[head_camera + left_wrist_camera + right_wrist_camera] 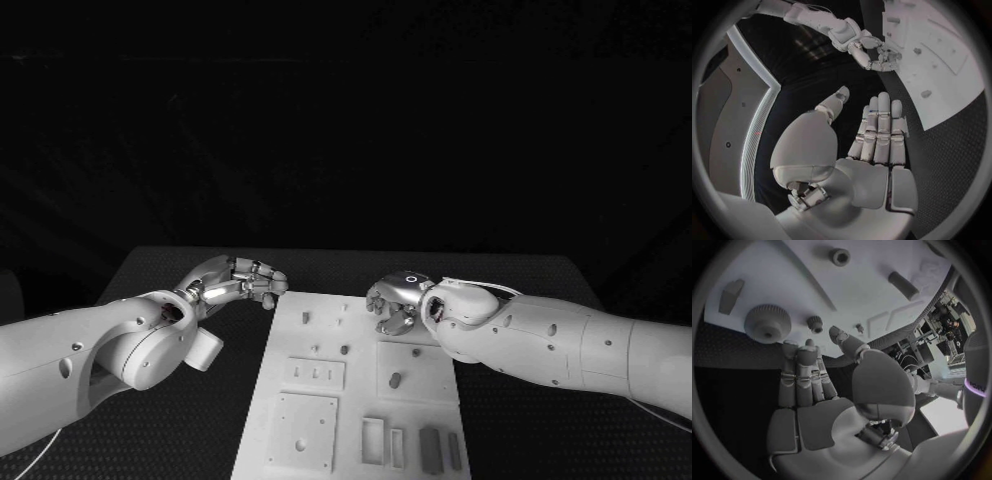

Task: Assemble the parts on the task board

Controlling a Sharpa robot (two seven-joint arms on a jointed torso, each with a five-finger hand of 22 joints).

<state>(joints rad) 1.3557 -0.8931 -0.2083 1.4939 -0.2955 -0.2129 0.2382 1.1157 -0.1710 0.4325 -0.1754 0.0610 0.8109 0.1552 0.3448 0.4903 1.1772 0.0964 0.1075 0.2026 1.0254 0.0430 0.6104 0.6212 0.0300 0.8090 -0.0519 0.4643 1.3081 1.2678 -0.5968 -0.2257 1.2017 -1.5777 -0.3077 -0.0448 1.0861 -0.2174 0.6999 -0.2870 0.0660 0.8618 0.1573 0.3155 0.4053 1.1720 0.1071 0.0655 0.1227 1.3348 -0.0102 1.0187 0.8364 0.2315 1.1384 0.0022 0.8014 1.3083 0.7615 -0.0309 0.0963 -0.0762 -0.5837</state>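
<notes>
The white task board (351, 400) lies in the middle of the black table. Small grey parts stand on it, among them a peg (306, 317) and a stud (395, 380). My left hand (238, 282) hovers beside the board's far left corner; in the left wrist view its fingers (879, 132) are stretched out and hold nothing. My right hand (395, 302) is over the board's far right part. In the right wrist view its fingers (798, 375) reach toward a large gear (767, 323) and a small gear (815, 322), with the thumb apart and nothing held.
Two dark oblong pieces (440, 448) lie at the board's near right, beside rectangular slots (374, 440). A ring-shaped part (841, 256) and a slanted bar (903, 284) sit farther along the board. Black table (173, 430) surrounds the board.
</notes>
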